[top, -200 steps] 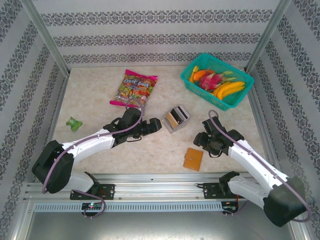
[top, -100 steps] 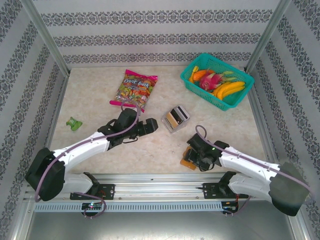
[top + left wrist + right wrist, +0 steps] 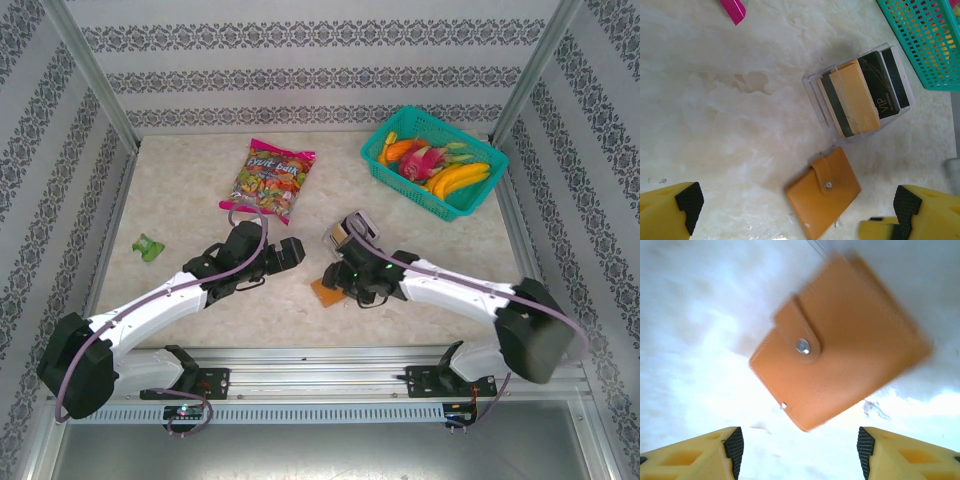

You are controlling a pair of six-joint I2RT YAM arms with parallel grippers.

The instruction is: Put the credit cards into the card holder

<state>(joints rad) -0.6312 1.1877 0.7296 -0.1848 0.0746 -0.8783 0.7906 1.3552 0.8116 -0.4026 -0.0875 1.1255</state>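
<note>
The orange-brown card holder (image 3: 324, 292) lies closed and snapped on the table near the middle front; it is sharp in the left wrist view (image 3: 823, 192) and blurred in the right wrist view (image 3: 840, 340). The credit cards (image 3: 860, 95), tan and black, stand in a clear slotted tray (image 3: 345, 231) just behind it. My right gripper (image 3: 799, 447) is open right at the holder's near corner, with nothing between its fingers; from above it (image 3: 340, 282) covers part of the holder. My left gripper (image 3: 795, 205) hangs open above the holder, a little to its left (image 3: 292, 250).
A teal basket (image 3: 470, 200) of fruit stands at the back right, its edge close to the tray (image 3: 925, 40). A candy bag (image 3: 268, 178) lies at the back centre-left. A small green object (image 3: 148, 247) sits at the left.
My right arm has swung from the right front toward the centre, and the card holder has moved left with it to just below the tray. My left gripper drew back slightly left.
</note>
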